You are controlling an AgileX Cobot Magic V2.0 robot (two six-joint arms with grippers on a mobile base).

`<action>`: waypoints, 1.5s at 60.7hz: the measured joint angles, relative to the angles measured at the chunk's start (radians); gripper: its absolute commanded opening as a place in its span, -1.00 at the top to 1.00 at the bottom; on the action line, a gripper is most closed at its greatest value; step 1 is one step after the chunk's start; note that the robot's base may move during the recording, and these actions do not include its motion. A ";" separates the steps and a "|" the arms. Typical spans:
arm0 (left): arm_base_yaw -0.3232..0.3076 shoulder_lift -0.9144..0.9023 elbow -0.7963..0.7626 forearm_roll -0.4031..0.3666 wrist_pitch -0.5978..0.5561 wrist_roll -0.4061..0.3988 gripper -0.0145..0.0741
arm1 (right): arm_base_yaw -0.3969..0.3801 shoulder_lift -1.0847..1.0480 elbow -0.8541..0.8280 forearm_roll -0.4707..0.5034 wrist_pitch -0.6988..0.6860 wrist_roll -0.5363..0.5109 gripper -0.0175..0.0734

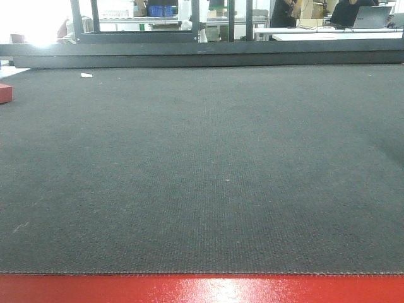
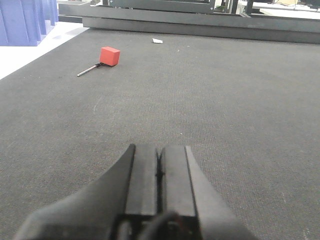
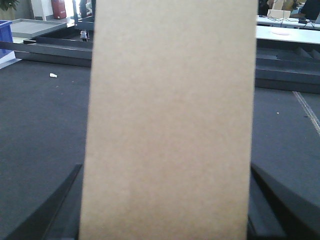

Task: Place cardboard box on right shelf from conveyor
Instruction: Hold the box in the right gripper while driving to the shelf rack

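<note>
The cardboard box (image 3: 170, 115), plain tan and tall, fills the middle of the right wrist view. My right gripper (image 3: 165, 167) is shut on it, one dark finger showing at each of its side edges. The conveyor (image 1: 202, 177) is a wide dark grey belt with a red strip (image 1: 202, 289) along its near edge; it lies behind the box (image 3: 40, 125). My left gripper (image 2: 159, 148) hangs low over the belt (image 2: 225, 100), shut with nothing between its pads. Neither gripper nor the box shows in the front view. The right shelf is out of view.
A small red block (image 2: 110, 55) with a thin metal rod lies on the belt's left part (image 1: 5, 93). A white scrap (image 1: 86, 75) lies near the far edge. A dark metal frame (image 1: 202, 50) borders the far side. Blue bins (image 2: 22, 20) stand at the left.
</note>
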 measured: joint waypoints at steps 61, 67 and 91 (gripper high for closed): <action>0.000 0.000 0.000 0.000 0.000 0.000 0.94 | 0.000 -0.001 0.000 0.000 0.000 0.000 0.14; 0.000 0.000 0.000 0.000 0.000 0.000 0.94 | 0.000 -0.001 0.000 0.000 0.000 0.000 0.14; 0.000 0.000 0.000 0.000 0.000 0.000 0.94 | 0.000 -0.001 0.000 0.000 0.000 0.000 0.14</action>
